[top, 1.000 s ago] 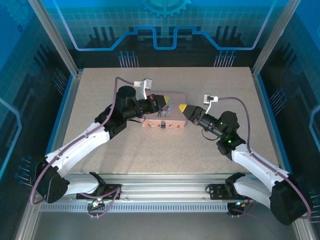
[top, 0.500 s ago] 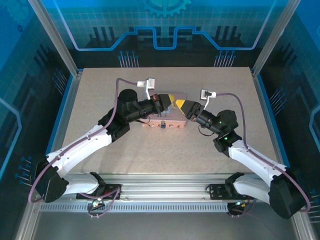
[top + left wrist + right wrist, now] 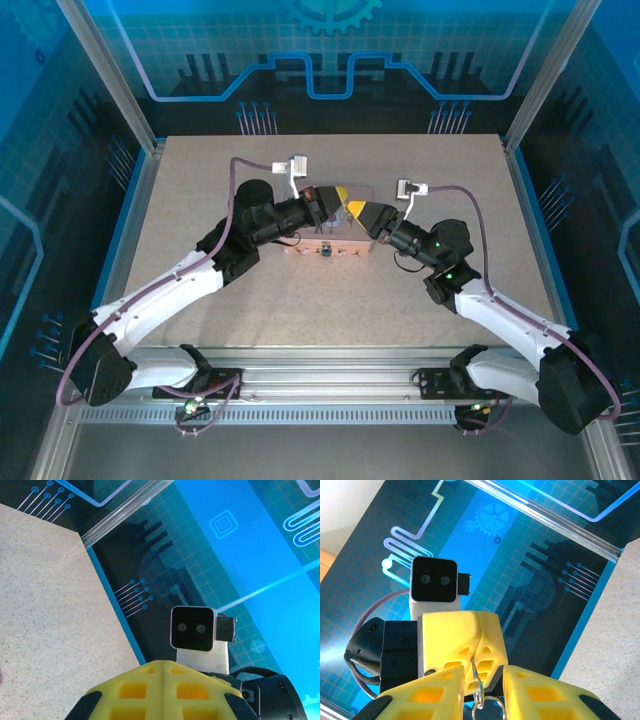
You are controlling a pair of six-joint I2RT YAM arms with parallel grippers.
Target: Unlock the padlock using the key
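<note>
Right wrist: shows left end effector [image 3: 479, 652] pinched shut on key ring [image 3: 479, 690], right end effector [image 3: 485, 677] narrowly parted either side. Top external: puts padlock [image 3: 326, 250] at near edge of pink tin [image 3: 347, 240] on bench [image 3: 300, 300], blue walls [image 3: 100, 60] around.

Counts: 2 claws, left claw [image 3: 343, 196] and right claw [image 3: 354, 208]. 1 pink tin [image 3: 350, 240] under both. 1 padlock [image 3: 325, 251] nearside of them. 2 linked metal rings [image 3: 480, 692] between right claw's fingers [image 3: 435, 690].
</note>
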